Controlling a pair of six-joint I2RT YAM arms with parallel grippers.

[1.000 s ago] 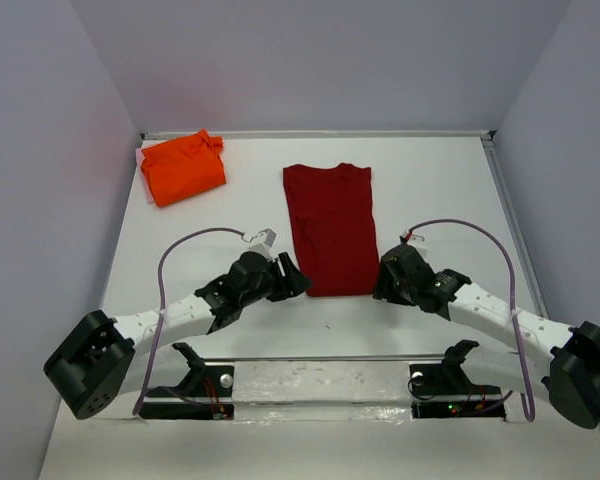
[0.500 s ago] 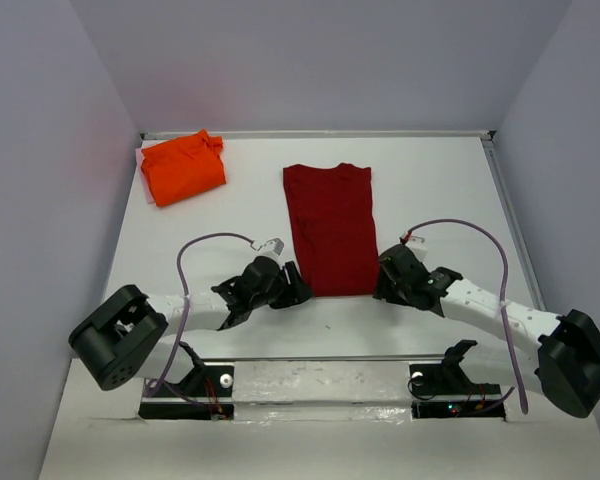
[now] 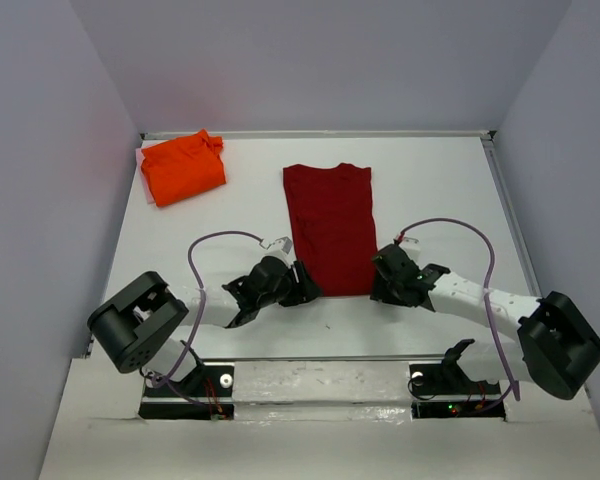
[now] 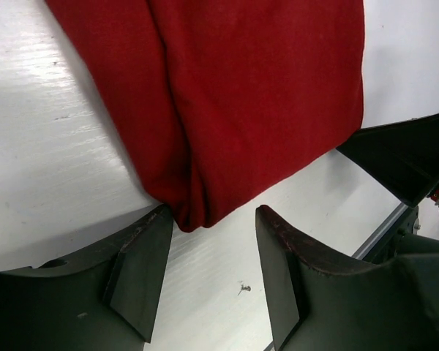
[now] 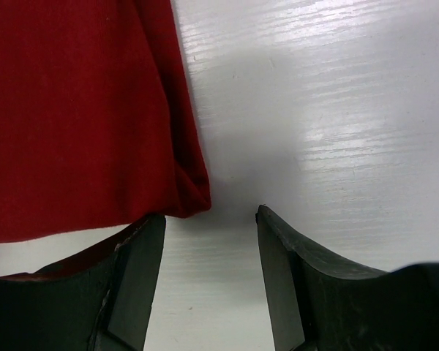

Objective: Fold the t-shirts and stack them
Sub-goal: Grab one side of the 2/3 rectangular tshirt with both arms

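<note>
The dark crimson t-shirt (image 3: 330, 225) lies flat in the middle of the table, folded into a long narrow strip. My left gripper (image 3: 305, 287) is low at its near left corner, jaws open; in the left wrist view (image 4: 212, 234) that corner (image 4: 197, 208) sits just ahead of the gap between the fingers. My right gripper (image 3: 380, 285) is low at the near right corner, jaws open; in the right wrist view (image 5: 208, 234) the corner (image 5: 190, 194) lies just ahead of the left finger. The orange t-shirt (image 3: 183, 166) lies folded at the far left corner.
A raised rim (image 3: 315, 134) runs along the table's far edge and another along the right edge (image 3: 510, 225). Grey walls stand close on both sides. A purple cable loops above each arm.
Both arms have drawn in and lowered, bringing each gripper closer to the near corners of the crimson shirt. Neither shirt has moved.
</note>
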